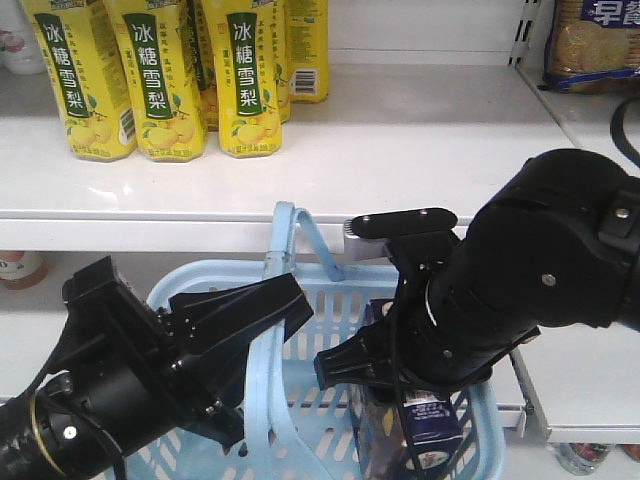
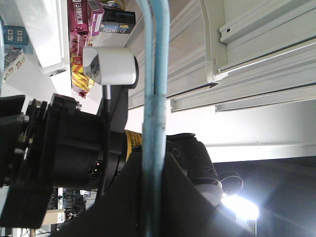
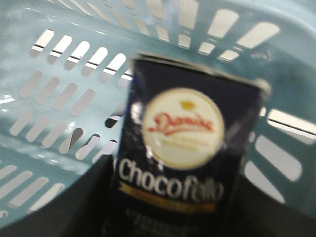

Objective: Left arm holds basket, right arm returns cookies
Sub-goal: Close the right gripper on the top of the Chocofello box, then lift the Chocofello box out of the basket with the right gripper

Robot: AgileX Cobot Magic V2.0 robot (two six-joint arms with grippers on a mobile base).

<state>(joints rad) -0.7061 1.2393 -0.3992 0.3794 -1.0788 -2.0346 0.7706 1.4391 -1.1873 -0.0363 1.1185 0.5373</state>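
Inside the basket (image 3: 49, 123), right fingers (image 3: 91, 202) clamp the cookies (image 3: 182, 163); left fingers (image 1: 250, 305) grip its handle (image 2: 154, 74).

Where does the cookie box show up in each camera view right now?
Front view: cookies low right-centre, inside basket, under right arm.
Left wrist: not visible.
Right wrist: cookies centre of frame.
Shared landmark: the blue basket; left wrist shows only its handle.

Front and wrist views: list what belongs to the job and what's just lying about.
Job: blue basket, Chocofello cookie box, left gripper on the basket handle, right gripper around the box.
Just there: yellow drink bottles, biscuit packet, white shelf.
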